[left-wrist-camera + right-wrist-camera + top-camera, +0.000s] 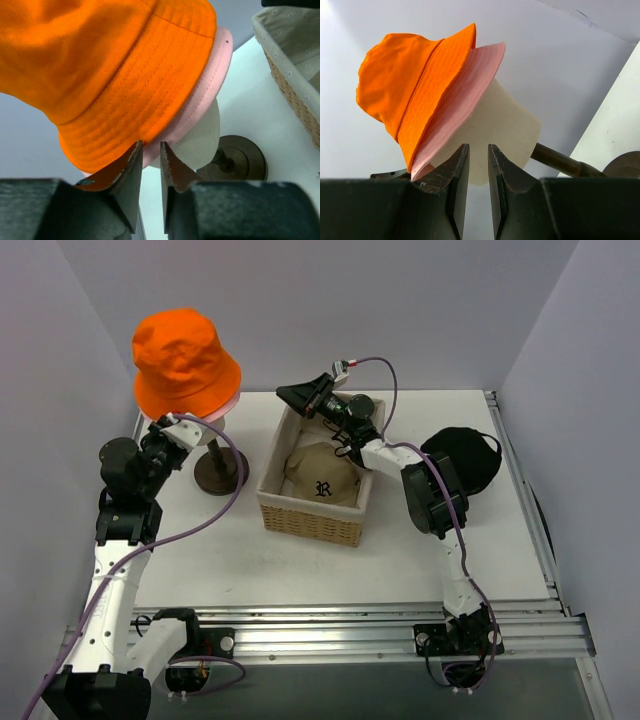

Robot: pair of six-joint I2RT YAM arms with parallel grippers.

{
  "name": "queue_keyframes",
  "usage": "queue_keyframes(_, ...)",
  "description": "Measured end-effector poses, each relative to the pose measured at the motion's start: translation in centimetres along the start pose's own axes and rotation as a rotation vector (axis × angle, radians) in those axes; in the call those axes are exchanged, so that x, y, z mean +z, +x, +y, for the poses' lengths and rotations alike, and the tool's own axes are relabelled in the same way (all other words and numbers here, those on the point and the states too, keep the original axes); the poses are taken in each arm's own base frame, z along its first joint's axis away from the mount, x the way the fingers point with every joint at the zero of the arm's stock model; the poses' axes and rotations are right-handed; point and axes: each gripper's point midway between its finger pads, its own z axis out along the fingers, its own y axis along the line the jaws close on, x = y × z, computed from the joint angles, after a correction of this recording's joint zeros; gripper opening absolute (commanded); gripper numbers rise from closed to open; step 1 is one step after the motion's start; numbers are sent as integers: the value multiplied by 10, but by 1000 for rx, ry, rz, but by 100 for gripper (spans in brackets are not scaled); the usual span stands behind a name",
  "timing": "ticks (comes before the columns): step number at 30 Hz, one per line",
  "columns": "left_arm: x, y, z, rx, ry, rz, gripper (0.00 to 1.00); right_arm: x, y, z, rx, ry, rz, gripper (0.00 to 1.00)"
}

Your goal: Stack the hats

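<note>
Tabletop from above carries a basket at centre, with the tan cap inside and the black cap lying to its right. At back left, the orange hat sits over the pink hat on a stand. The left claw is just beside their brims. The right claw hovers over the basket's far edge.

Left wrist: the fingers stand narrow with nothing between them, tips at the orange brim. The cream head shows below the 2 brims.

Right wrist: the claw is narrow too and empty, facing the 2 stacked hats from well apart.
</note>
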Motion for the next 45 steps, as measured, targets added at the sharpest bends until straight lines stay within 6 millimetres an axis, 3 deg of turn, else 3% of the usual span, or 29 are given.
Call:
queue_keyframes(3, -2, 3, -3, -41, 1, 15, 52, 0, 0, 1, -1, -1, 0, 18)
queue_keyframes(8, -3, 2, -1, -95, -17, 21, 59, -1, -2, 5, -12, -7, 3, 18)
queue_keyframes(14, -15, -23, 16, -194, -88, -26, 81, -3, -4, 9, -45, -3, 3, 18)
queue_keyframes(18, -30, -72, 48, -328, -160, -93, 82, -9, -2, 8, -86, 44, 8, 19)
queue_keyframes(23, -53, -167, 99, -467, -195, -246, 94, -26, 3, 6, -158, 160, 22, 19)
queue_keyframes(26, -61, -205, 103, -551, -128, -317, 94, -40, 0, 6, -252, 281, 14, 20)
queue_keyframes(29, -56, -217, 87, -635, -24, -334, 94, -59, -8, 12, -359, 427, -10, 21)
queue_keyframes(32, -34, -204, 53, -721, 87, -282, 94, -89, -13, 34, -477, 533, -40, 22)
queue_keyframes(37, 18, -173, -43, -795, 279, -101, 94, -153, -13, 76, -626, 679, -122, 24)
queue_keyframes(41, 36, -155, -113, -793, 381, 33, 94, -190, -14, 99, -705, 773, -180, 25)
queue_keyframes(43, 35, -149, -127, -801, 392, 67, 94, -205, -16, 107, -733, 812, -202, 25)
queue_keyframes(45, 34, -146, -126, -824, 363, 75, 94, -218, -18, 110, -753, 846, -222, 24)
